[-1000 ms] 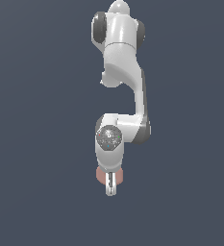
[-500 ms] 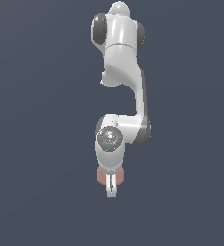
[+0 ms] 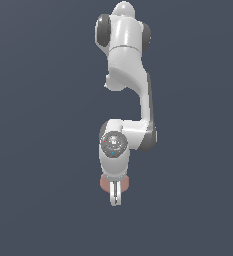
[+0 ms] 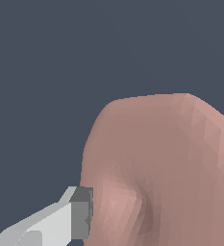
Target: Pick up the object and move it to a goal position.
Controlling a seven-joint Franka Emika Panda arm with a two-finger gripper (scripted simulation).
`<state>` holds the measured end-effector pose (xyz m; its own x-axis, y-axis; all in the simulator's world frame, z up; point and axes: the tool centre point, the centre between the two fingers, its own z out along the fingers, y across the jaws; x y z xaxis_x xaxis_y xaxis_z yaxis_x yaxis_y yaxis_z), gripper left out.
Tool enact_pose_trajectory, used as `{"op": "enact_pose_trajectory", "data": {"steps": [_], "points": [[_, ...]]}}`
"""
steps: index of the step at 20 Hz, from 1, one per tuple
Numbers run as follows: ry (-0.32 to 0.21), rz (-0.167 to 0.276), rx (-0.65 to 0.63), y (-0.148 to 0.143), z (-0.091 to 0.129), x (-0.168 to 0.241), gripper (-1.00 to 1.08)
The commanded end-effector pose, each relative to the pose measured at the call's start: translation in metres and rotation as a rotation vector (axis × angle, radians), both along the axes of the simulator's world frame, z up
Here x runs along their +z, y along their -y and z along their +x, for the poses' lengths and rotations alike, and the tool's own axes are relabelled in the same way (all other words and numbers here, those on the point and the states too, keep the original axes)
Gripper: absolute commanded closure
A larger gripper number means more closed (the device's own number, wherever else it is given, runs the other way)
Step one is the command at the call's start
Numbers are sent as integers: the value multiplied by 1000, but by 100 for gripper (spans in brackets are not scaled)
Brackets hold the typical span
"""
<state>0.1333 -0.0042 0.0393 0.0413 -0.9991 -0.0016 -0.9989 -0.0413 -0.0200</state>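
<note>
Since a second ago nothing has visibly shifted: the hand (image 3: 116,200) stays low, fingers (image 4: 80,214) narrow against the disc (image 4: 161,168), so lifting comes next.

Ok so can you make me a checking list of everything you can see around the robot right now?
Surface: plain dark grey-blue everywhere; no table edge can be made out.
Job's things: the pink object, rounded with a shallow dimple, sits right at the gripper; in the exterior view only a bit of it shows beside the arm's wrist.
Clutter: nothing seen.
Grippers: the gripper points downward at the object. In the wrist view one finger pad lies against the object's side; the other finger is out of that picture, so open or shut cannot be told.
Cables: nothing seen.
Surroundings: only the white arm against the dark background; no goal marker seen.
</note>
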Motion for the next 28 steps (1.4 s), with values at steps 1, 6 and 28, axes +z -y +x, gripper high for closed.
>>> {"op": "enact_pose_trajectory", "data": {"steps": [1, 6, 28], "points": [[3, -1, -3, 2, 1, 3, 108], [19, -3, -22, 12, 5, 27, 108], [226, -38, -256, 141, 17, 338, 108]]}}
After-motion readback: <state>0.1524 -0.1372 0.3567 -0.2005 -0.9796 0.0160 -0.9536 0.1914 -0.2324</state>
